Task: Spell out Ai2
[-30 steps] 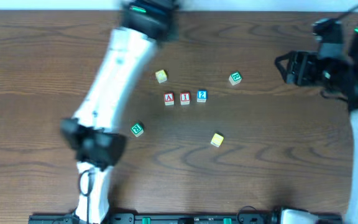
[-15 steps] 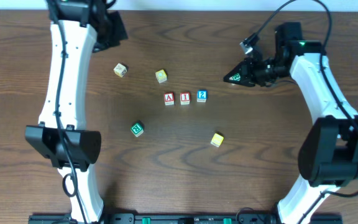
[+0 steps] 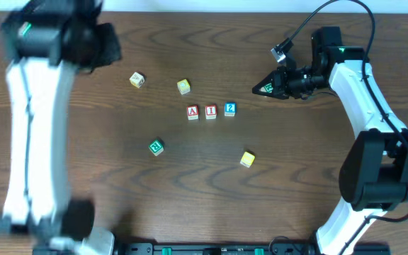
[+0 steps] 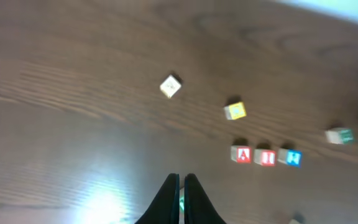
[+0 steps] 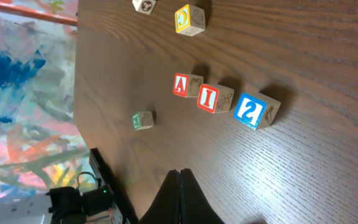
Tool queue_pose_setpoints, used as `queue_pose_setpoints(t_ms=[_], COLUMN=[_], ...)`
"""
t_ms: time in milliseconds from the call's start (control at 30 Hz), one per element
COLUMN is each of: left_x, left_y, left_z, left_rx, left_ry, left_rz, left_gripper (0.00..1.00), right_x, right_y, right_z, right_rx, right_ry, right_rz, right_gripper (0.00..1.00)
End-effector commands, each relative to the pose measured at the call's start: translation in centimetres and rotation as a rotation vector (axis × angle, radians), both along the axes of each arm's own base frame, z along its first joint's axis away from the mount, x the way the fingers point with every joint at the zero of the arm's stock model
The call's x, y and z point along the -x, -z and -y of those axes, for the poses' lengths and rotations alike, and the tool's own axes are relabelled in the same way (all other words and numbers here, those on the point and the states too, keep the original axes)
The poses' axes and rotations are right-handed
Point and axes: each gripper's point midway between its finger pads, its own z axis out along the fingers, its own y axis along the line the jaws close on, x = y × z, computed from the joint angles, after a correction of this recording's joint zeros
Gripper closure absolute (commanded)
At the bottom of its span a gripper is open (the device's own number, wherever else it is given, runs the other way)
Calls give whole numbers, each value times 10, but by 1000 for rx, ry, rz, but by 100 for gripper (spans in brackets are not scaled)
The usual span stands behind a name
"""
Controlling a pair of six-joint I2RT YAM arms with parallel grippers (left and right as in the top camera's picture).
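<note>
The three cubes lie in a row reading A (image 3: 193, 112), I (image 3: 210, 112), 2 (image 3: 230, 109) at the table's middle. The row also shows in the left wrist view as A (image 4: 243, 155), I (image 4: 266, 157), 2 (image 4: 290, 157), and in the right wrist view as A (image 5: 182, 84), I (image 5: 209, 98), 2 (image 5: 251, 110). My left gripper (image 3: 107, 42) is blurred at the far left, high above the table, shut and empty (image 4: 182, 180). My right gripper (image 3: 259, 89) is right of the row, shut with nothing between the jaws (image 5: 179, 174).
A green-bordered cube (image 3: 267, 88) shows at my right gripper's tips. A yellow cube (image 3: 183, 86) and a pale cube (image 3: 137, 79) lie behind the row. Another green-bordered cube (image 3: 156, 146) and a yellow cube (image 3: 247, 159) lie in front of it.
My left arm has swung from over the table's middle to the far left and is still blurred. My right arm came in from the right to the green-bordered cube, then held still. The cubes have not moved.
</note>
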Motion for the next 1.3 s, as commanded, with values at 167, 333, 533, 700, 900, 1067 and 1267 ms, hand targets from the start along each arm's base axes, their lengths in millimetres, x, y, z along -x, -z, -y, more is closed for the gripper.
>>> queue_pose_setpoints(t_ms=[167, 333, 533, 700, 900, 1067, 1267], left_x=[19, -15, -32, -34, -23, -18, -17], left_y=[85, 143, 207, 248, 281, 298, 314], left_z=[45, 77, 92, 111, 125, 131, 132], left_rx=[233, 448, 508, 560, 520, 478, 467], left_ry=[162, 158, 125, 92, 66, 13, -26], left_rz=[-62, -44, -154, -267, -361, -404, -434], left_gripper=[94, 94, 94, 94, 94, 94, 94], right_x=[-4, -5, -3, 3, 4, 8, 9], right_y=[-1, 10, 34, 60, 87, 105, 117], right_z=[-4, 3, 3, 0, 5, 2, -4], right_rx=[2, 16, 8, 9, 66, 98, 141], right_ry=[-22, -5, 37, 44, 61, 63, 48], right_rz=[42, 41, 0, -87, -151, -202, -204], right_gripper=[99, 99, 99, 99, 99, 99, 99])
